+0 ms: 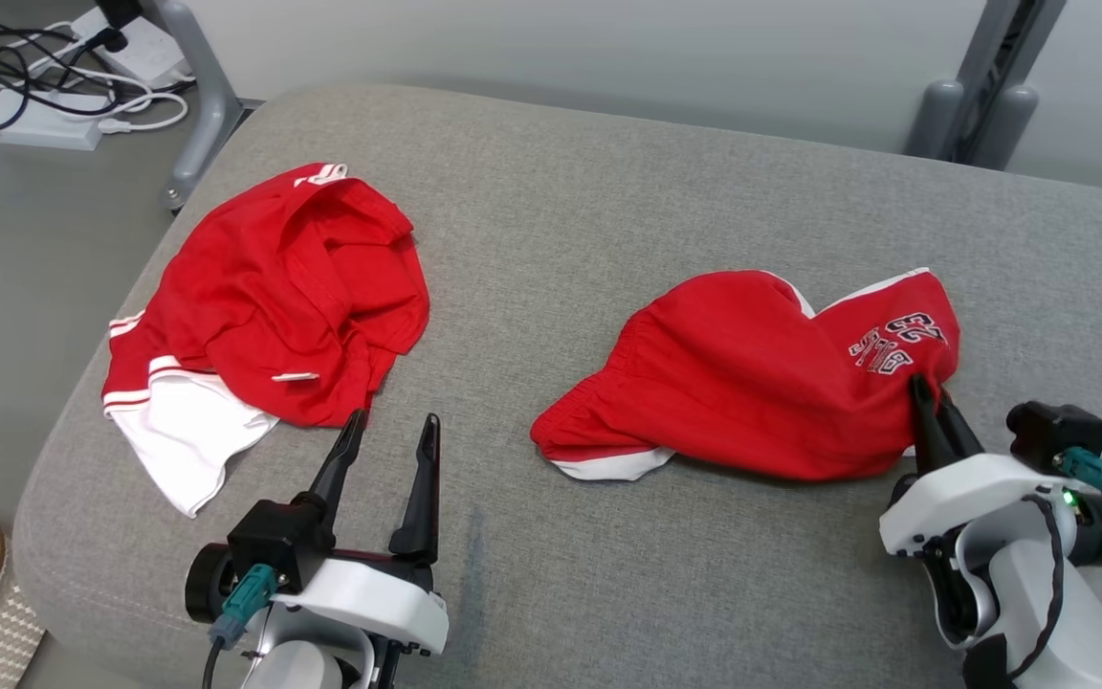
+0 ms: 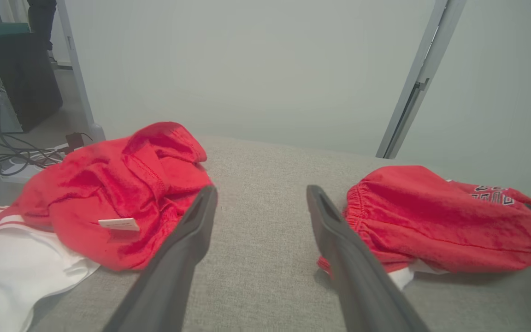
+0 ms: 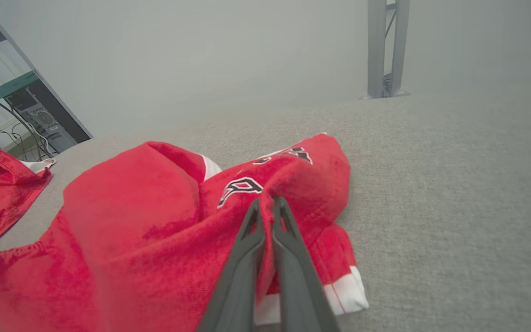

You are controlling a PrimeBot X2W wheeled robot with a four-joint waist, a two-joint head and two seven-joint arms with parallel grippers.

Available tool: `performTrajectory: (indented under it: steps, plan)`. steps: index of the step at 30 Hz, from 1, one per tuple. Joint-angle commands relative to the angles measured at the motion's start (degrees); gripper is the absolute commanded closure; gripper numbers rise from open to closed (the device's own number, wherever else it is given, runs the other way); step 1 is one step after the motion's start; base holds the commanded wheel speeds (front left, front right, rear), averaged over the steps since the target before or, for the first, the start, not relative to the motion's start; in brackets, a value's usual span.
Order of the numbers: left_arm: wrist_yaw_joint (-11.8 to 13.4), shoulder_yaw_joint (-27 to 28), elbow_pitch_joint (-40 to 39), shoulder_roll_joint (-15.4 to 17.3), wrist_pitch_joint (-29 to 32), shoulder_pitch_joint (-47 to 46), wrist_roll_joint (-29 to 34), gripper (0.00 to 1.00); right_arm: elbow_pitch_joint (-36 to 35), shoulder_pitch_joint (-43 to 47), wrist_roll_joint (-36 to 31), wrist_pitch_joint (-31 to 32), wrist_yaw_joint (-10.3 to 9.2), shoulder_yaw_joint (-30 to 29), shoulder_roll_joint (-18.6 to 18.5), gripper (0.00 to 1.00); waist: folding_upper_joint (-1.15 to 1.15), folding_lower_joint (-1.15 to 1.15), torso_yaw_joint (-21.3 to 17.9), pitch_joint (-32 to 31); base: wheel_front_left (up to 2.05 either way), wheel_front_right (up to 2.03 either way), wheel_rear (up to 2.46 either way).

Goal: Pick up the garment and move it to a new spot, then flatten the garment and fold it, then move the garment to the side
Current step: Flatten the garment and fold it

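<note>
A crumpled pair of red shorts with white trim and a printed number, the garment, lies on the right half of the grey cushion. My right gripper is shut on a fold of the garment's cloth just below the print. My left gripper stands open over bare cushion at the front left, nothing between its fingers, between the two red heaps.
A second red and white garment lies bunched at the cushion's left edge. Cables and a power strip lie on the floor at the far left. Metal frame legs stand behind the cushion.
</note>
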Motion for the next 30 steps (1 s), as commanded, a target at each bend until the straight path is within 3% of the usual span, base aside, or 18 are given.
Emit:
performTrajectory:
  steps: [1, 7, 13, 20, 27, 28, 29, 30]
  plan:
    - [0.28, 0.13, -0.25, 0.19, -0.06, 0.25, -0.50, 0.00, -0.28, -0.69, -0.75, -0.42, -0.02, -0.37, -0.43, 1.00, 0.00, 0.00, 0.21, 0.04, 0.00, 0.00, 0.00]
    - [0.49, -0.57, -0.32, 0.20, -0.06, 0.19, -0.97, 0.00, -3.12, -4.30, -5.49, -0.50, -0.02, -1.82, -0.73, 1.00, 0.00, 0.00, 1.31, -0.29, 0.00, 0.00, 0.00]
    - [0.58, -2.12, -0.59, 0.20, -0.06, -0.62, -2.08, 0.00, -3.85, -12.14, -10.21, 3.19, -0.02, -1.43, -3.64, 1.00, 0.00, 0.00, 3.20, 0.72, 0.00, 0.00, 0.00]
    - [0.87, -4.35, -0.89, 0.20, -0.06, -1.39, -4.20, 0.00, -0.24, -21.67, -15.43, 8.72, -0.02, -1.08, -7.58, 1.00, 0.00, 0.00, 7.07, 3.44, 0.00, 0.00, 0.00]
    - [1.28, -6.49, -1.17, 0.20, -0.06, -2.15, -6.07, 0.00, 6.87, -27.92, -16.46, 7.74, -0.03, 0.57, -9.93, 1.00, 0.00, 0.00, 10.08, 6.00, 0.00, 0.00, 0.00]
    - [1.39, -6.64, -1.23, 0.19, -0.06, -2.27, -6.21, 0.00, 8.14, -28.55, -16.76, 7.47, -0.02, 1.03, -10.05, 0.82, 0.00, 0.00, 10.23, 6.23, 0.00, 0.00, 0.00]
    - [1.42, -6.79, -1.27, 0.19, -0.06, -2.39, -6.40, 0.00, 9.45, -29.07, -17.15, 7.45, -0.02, 1.95, -9.95, 0.00, 0.00, 0.00, 10.33, 6.43, 0.00, 0.00, 0.00]
    - [1.47, -6.84, -1.32, 0.18, -0.06, -2.49, -6.49, 0.00, 11.02, -29.63, -16.85, 7.97, -0.03, 2.27, -9.85, 0.00, 0.00, 0.00, 10.36, 6.60, 0.00, 0.00, 0.00]
